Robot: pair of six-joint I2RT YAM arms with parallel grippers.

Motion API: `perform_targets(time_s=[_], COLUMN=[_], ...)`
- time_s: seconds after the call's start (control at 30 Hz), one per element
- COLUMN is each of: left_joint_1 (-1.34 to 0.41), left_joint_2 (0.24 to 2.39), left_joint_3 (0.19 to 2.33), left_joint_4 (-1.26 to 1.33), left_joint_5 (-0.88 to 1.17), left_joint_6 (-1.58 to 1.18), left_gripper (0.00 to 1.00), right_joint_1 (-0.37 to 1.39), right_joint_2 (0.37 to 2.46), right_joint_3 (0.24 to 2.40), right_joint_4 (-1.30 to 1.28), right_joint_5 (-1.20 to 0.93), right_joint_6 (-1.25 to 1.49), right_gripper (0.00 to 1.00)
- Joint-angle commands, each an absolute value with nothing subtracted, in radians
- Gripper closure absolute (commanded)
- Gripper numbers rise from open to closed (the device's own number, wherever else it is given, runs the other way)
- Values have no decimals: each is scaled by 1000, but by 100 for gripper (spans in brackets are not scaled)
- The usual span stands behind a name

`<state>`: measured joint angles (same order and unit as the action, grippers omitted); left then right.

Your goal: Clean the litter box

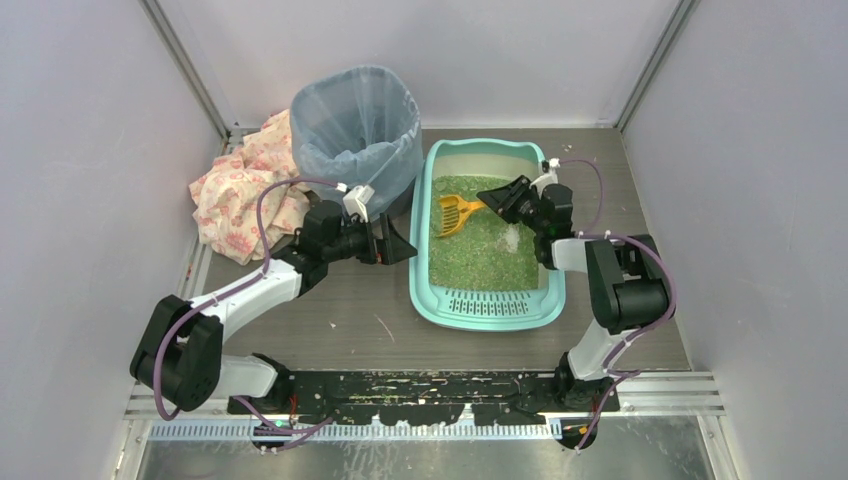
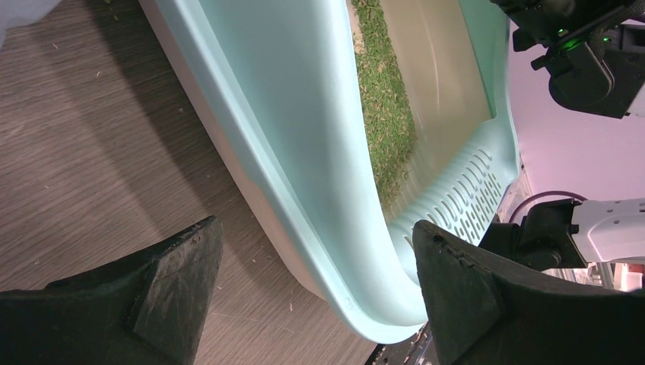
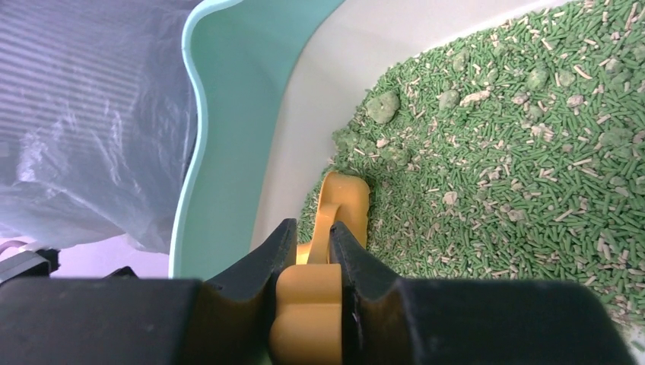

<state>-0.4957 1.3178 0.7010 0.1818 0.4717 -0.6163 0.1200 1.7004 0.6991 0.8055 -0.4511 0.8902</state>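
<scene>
Left gripper (image 1: 397, 243) gapes wide at mid-desk, while right gripper (image 1: 497, 200), reaching toward the far edge, clamps a scoop (image 1: 455, 213).

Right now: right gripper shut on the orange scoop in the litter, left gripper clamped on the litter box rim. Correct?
One error. The left gripper is open, not clamped: the left wrist view shows its jaws wide apart, one on each side of the litter box rim. The rest stands: the right gripper is shut on the orange scoop, whose head sits in the litter.
</scene>
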Motion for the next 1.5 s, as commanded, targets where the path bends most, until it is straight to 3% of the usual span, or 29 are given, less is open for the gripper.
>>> perform_targets(time_s=[0.0, 0.6, 1.07, 1.47], left_joint_1=[-498, -499, -498, -498], left_joint_2=[1304, 1311, 1309, 1321], left_joint_3=[722, 723, 721, 723], left_joint_4=[217, 226, 233, 240], left_joint_5=[476, 485, 492, 497], left_joint_6=[-599, -608, -616, -621], left_gripper=[6, 6, 6, 6], right_joint_1=[80, 14, -188, -216], right_joint_2=[1637, 1444, 1477, 1492], right_joint_3=[677, 645, 538, 537], right_joint_4=[894, 756, 1088, 1214], right_joint_5=[-508, -518, -648, -671], right_joint_6=[964, 919, 1178, 1290], right_gripper=[99, 99, 99, 99])
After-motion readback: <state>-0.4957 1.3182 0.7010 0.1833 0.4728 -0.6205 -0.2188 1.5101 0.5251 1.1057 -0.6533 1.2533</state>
